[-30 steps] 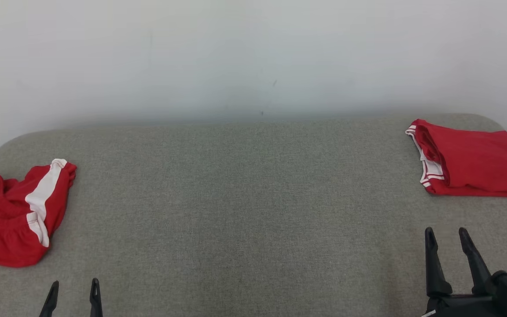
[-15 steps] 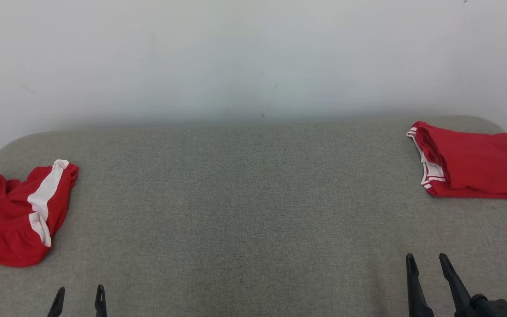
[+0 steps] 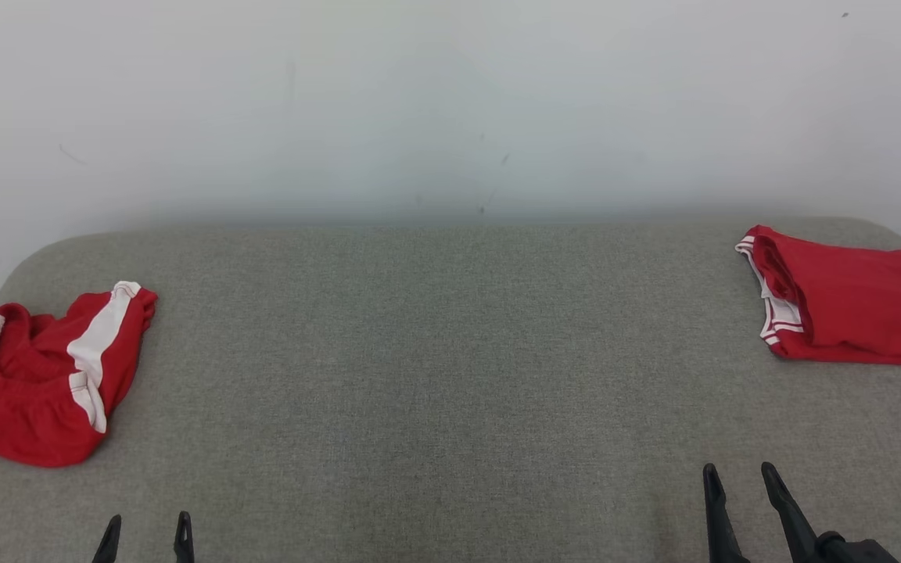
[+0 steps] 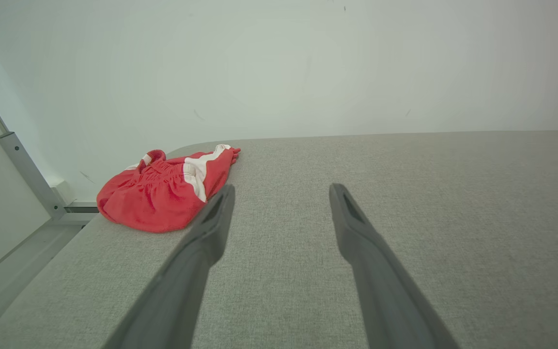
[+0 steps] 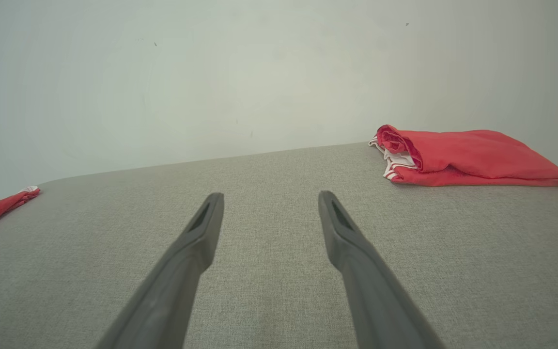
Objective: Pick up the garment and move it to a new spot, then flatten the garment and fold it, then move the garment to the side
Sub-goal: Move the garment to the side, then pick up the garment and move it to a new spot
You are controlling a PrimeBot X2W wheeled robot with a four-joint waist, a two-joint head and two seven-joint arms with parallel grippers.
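Note:
A crumpled red garment with white stripes (image 3: pixel 40 379) lies at the left edge of the grey surface (image 3: pixel 435 352), and also in the left wrist view (image 4: pixel 162 191). A folded red garment with white trim (image 3: pixel 849 301) rests at the far right corner, and in the right wrist view (image 5: pixel 463 157). My left gripper (image 3: pixel 147 524) is open at the bottom left, empty, well short of the crumpled garment. My right gripper (image 3: pixel 738 475) is open at the bottom right, empty, well in front of the folded garment. Both stand apart in the wrist views, left gripper (image 4: pixel 281 190) and right gripper (image 5: pixel 269 196).
A white wall (image 3: pixel 450 102) rises right behind the grey padded surface. In the left wrist view a metal rail (image 4: pixel 27 172) runs beside the surface's left edge. A broad bare stretch of grey lies between the two garments.
My right gripper has drawn back toward the bottom edge, away from the folded garment. The left gripper has sunk a little lower. The whole head view has shifted slightly right.

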